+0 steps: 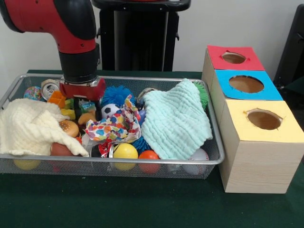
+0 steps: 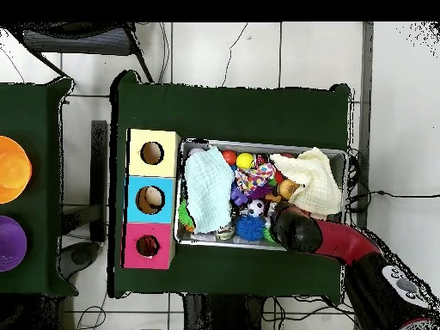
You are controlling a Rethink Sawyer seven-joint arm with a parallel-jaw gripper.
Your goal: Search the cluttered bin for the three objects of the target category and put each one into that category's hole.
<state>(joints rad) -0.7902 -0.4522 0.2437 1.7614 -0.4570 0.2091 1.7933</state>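
The wire-mesh bin (image 1: 118, 162) is full of clutter; it also shows in the overhead view (image 2: 258, 143). My gripper (image 1: 81, 95) reaches down into the bin's back left part in the front view, and its lower end is sunk among the toys. In the overhead view the gripper (image 2: 284, 225) is at the bin's lower right. A small orange soft thing (image 1: 87, 117) lies just below it; I cannot make out stripes. The brown and pale yellow figures are hidden. The red-topped hole (image 1: 233, 57) is the farthest box top, and shows in the overhead view (image 2: 147, 246).
A cream cloth (image 1: 28, 126), a mint cloth (image 1: 175, 123) and a dotted cloth (image 1: 114, 126) cover much of the bin. Around them lie a yellow ball (image 1: 125, 151), a blue spiky ball (image 1: 116, 94) and a can (image 1: 49, 88). The blue-topped hole (image 1: 246, 84) adjoins the red, and the yellow-topped hole (image 1: 264, 118) the blue.
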